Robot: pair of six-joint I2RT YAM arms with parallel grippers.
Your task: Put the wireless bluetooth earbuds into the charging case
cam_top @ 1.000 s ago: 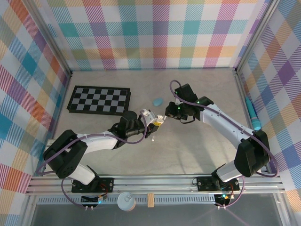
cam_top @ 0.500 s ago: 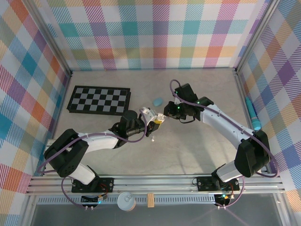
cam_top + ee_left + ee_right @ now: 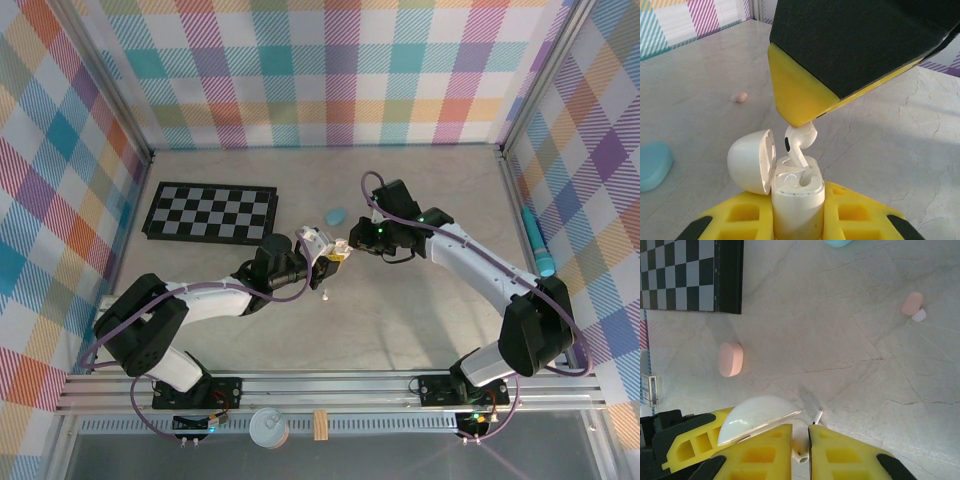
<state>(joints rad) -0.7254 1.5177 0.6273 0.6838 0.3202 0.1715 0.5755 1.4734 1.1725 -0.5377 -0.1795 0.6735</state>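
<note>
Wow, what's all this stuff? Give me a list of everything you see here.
white plastic charging case: one, lid open, in left gripper
white earbuds: two, one in right gripper, stem entering that case, one loose on table
pink earbud: one, loose on table, small white piece beside it
light blue oval case: one, closed, beyond the grippers
black-and-white checkerboard: one, far left
pink oval case: one, between checkerboard and left gripper
teal tube: one, right edge
left gripper: yellow fingers, shut on case
right gripper: yellow fingers, shut on earbud
</note>
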